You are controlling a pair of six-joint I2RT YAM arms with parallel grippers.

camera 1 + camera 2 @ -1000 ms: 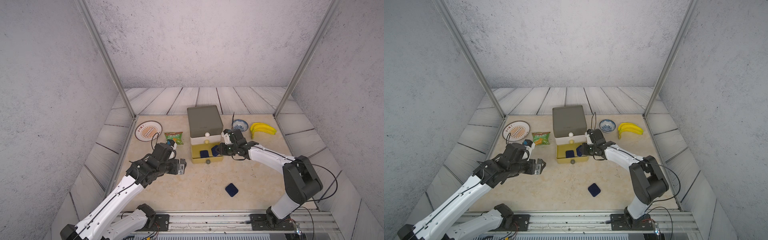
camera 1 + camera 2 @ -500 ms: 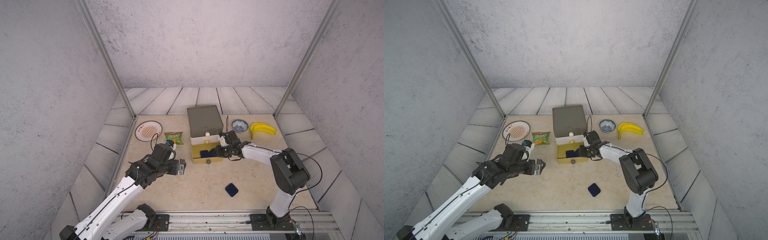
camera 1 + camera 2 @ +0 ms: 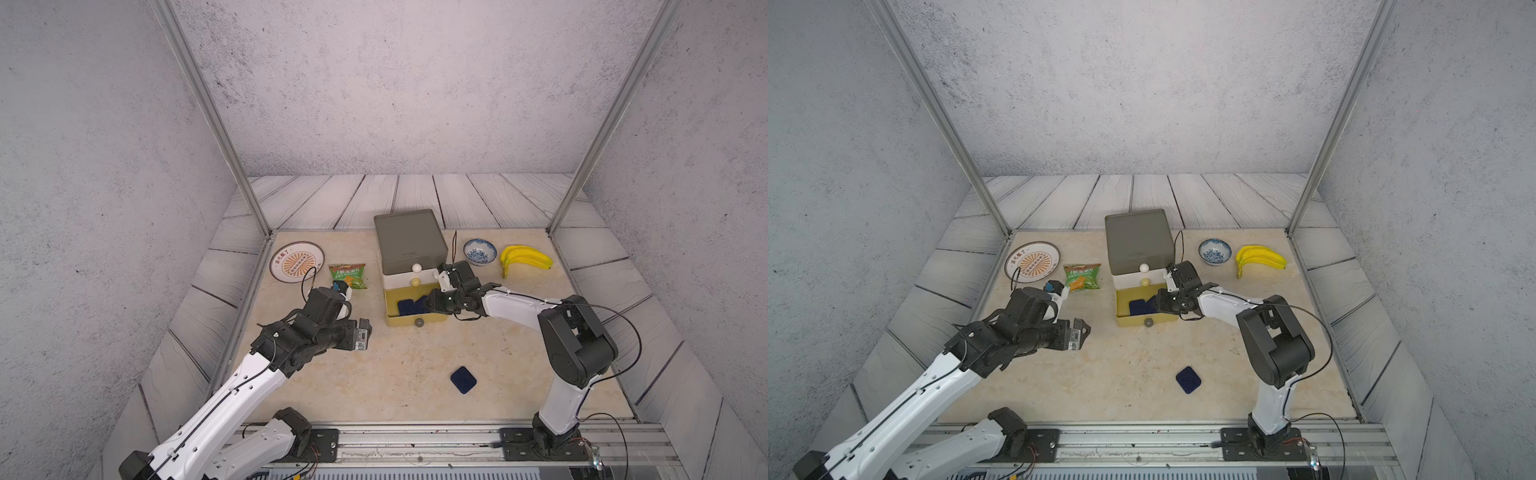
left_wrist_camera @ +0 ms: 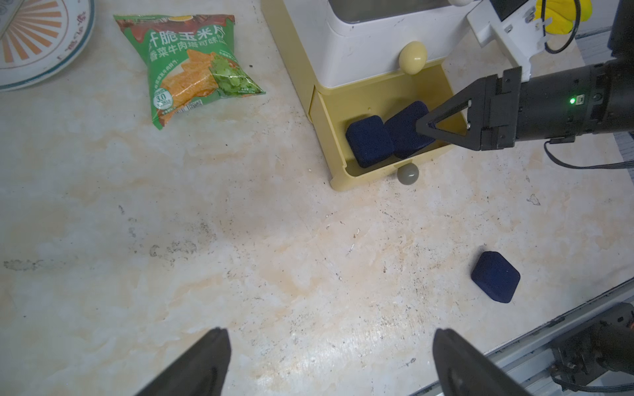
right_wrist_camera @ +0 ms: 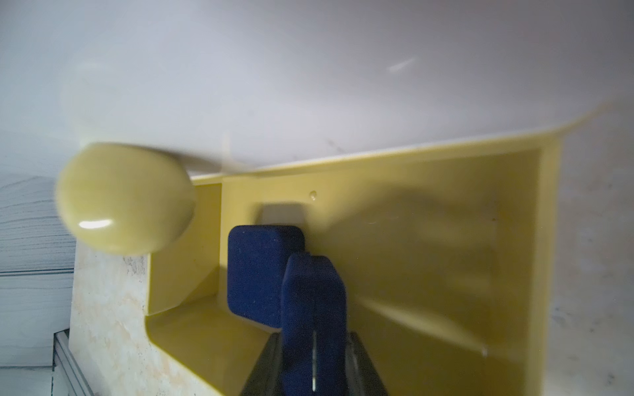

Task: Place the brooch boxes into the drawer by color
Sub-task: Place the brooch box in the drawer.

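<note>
The chest of drawers [image 3: 409, 241] stood at the back of the table [image 3: 415, 361], with its yellow bottom drawer [image 4: 338, 178] pulled out. One blue box [image 4: 368, 140] lay flat inside it. The right gripper [image 4: 421, 127] reached into the drawer from the side. Its jaws were narrow and closed on a second blue box [image 4: 403, 123], which leaned tilted against the first and touched it. A third blue box [image 3: 463, 379] lay alone on the table, well apart from the chest, toward the front rail. The left gripper [image 4: 331, 339] hung over bare table beside the chest, jaws spread wide and holding nothing. A green snack packet [image 3: 348, 274] lay beyond it, near a plate [image 3: 296, 262].
</note>
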